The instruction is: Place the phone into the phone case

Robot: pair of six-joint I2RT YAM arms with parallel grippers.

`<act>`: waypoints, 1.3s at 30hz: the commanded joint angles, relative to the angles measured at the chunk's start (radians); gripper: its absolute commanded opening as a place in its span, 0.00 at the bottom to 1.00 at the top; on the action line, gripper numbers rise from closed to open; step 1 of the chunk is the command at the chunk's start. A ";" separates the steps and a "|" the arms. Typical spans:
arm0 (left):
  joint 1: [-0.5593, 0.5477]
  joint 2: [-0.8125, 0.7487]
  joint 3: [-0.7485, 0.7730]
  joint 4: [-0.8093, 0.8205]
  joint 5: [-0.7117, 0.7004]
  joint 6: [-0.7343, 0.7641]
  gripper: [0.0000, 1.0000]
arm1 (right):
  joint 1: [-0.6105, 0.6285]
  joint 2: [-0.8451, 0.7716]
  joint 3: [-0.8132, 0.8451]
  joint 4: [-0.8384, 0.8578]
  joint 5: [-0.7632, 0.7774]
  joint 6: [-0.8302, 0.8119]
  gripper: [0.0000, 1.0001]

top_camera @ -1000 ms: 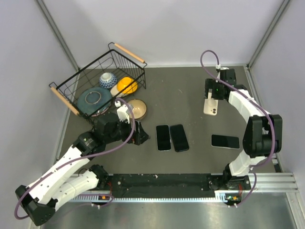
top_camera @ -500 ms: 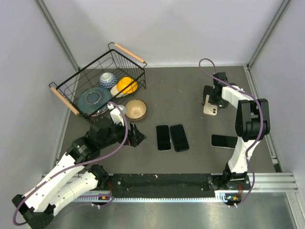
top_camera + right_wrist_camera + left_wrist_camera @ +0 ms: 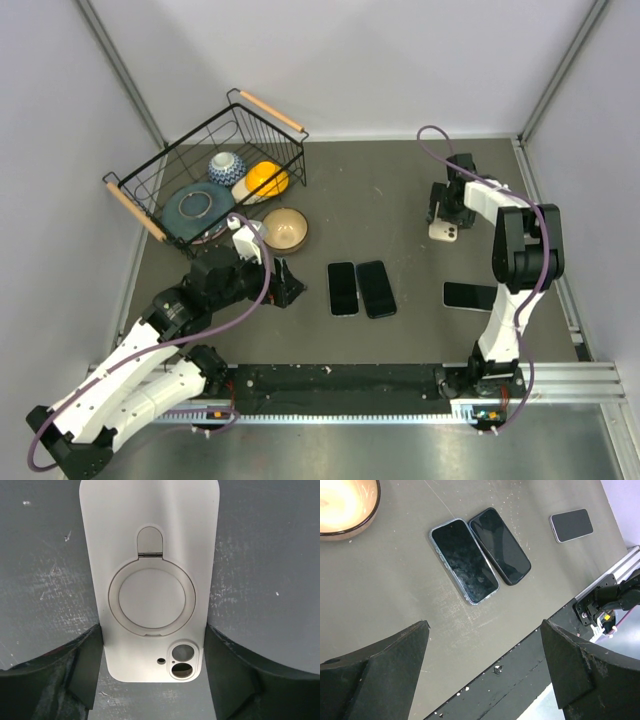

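Observation:
My right gripper is shut on a cream phone case, its back with a ring and camera cutout facing the wrist camera, low over the dark table at the far right. Two phones lie side by side at the table's middle: one with a clear bluish rim and a black one. A third phone lies at the right. My left gripper is open and empty, hovering left of the two middle phones.
A black wire basket with a blue plate, a patterned bowl and an orange item stands at the back left. A tan bowl sits beside it. A black rail runs along the near edge.
My right arm has folded back and brought its gripper down to the case. My left gripper has drawn back a little to the left.

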 commanded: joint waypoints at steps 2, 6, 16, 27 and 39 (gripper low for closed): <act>0.005 0.008 0.023 0.027 0.017 0.004 0.98 | 0.001 -0.002 -0.001 -0.010 -0.055 -0.032 0.61; 0.022 0.091 0.078 0.065 0.188 -0.017 0.95 | 0.021 -0.119 -0.097 0.078 -0.112 -0.072 0.56; 0.142 0.374 0.285 0.056 0.347 0.047 0.85 | 0.156 -0.434 -0.401 0.298 -0.161 -0.177 0.51; 0.212 0.715 0.634 0.131 0.610 0.035 0.77 | 0.383 -0.908 -0.757 0.687 -0.238 -0.301 0.43; 0.219 0.970 0.781 0.153 0.849 0.004 0.65 | 0.591 -1.095 -0.811 0.720 -0.341 -0.367 0.45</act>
